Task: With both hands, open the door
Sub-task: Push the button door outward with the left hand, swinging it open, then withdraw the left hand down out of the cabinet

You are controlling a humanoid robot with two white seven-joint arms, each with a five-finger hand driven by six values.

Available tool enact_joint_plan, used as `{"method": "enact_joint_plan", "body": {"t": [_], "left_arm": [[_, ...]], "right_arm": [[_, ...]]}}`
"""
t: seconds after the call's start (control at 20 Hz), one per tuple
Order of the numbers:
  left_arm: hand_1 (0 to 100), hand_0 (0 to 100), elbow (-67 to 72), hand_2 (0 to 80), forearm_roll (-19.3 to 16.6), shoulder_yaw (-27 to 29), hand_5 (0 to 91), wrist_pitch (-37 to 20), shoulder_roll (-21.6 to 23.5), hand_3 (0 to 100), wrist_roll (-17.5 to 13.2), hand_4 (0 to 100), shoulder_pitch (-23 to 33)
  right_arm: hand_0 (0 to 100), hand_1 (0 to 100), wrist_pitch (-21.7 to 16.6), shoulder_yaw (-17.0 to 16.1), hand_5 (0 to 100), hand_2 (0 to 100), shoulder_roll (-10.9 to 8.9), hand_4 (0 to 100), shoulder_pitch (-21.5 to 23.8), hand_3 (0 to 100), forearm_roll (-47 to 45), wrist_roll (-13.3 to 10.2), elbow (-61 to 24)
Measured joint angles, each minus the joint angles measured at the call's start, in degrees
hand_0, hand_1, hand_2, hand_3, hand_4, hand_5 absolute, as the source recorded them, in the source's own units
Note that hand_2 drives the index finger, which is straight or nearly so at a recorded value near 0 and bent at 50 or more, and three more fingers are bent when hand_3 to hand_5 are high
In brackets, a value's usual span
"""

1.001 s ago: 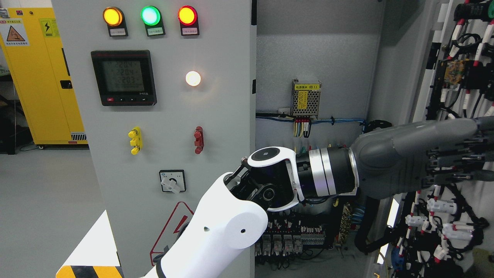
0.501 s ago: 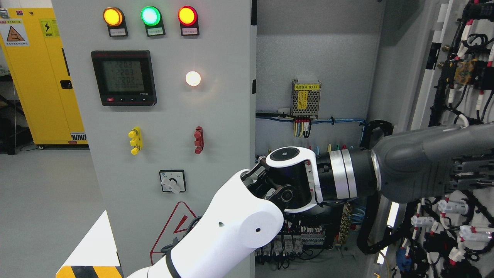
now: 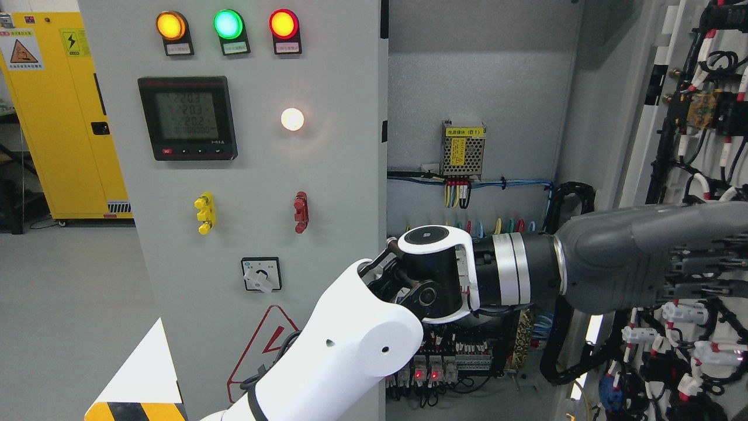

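Left hand [image 3: 654, 263] at 3 o'clock, reaching across open cabinet to right door [image 3: 695, 175]; fingers extended flat, grasp cannot tell. Left door [image 3: 245, 175] closed.

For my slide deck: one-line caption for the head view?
Left hand reaches across to the swung-open cabinet door, exposing the wiring inside.

You have one view, from the head camera, facing an electrical cabinet [image 3: 467, 88] close up: its closed panel [image 3: 257, 175] fills the left, its open inside and swung door [image 3: 701, 146] the right.
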Motion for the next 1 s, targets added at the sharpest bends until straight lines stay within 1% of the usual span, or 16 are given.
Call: {"method": "enact_joint_plan", "body": {"t": [0.2, 0.4, 0.7, 0.85, 1.0], "left_arm": [[56, 12, -3.61, 0.0, -4.00, 2.47, 0.0, 0.88, 1.12, 0, 0.03, 0, 5.10], [56, 12, -7.81, 0.0, -10.36, 4.66, 0.0, 1.01, 2.54, 0, 0.45, 0, 13.15], [56, 12, -13.64, 0.0, -20.52, 9.04, 0.0, 0.92, 4.26, 0, 2.14, 0, 28.69], [56, 12, -15.95, 0.0, -23.83, 11.23, 0.0, 0.16, 5.54, 0, 2.37, 0, 37.65], [56, 12, -17.72, 0.0, -26.48, 13.06, 0.0, -2.80, 6.54, 0, 2.66, 0, 47.31]], "right_arm": [[0, 50, 0.02, 0.00, 0, 4, -0.01, 0, 0.35, 0, 0.01, 0.00, 0.01], [0, 50, 0.21, 0.00, 0, 4, -0.02, 0, 0.38, 0, 0.00, -0.01, -0.02], [0, 50, 0.12, 0.00, 0, 4, -0.01, 0, 1.05, 0, -0.01, -0.01, -0.05], [0, 50, 0.12, 0.00, 0, 4, -0.01, 0, 1.30, 0, -0.02, -0.01, -0.05], [0, 50, 0.12, 0.00, 0, 4, -0.01, 0, 1.46, 0, -0.02, -0.01, -0.04]]}}
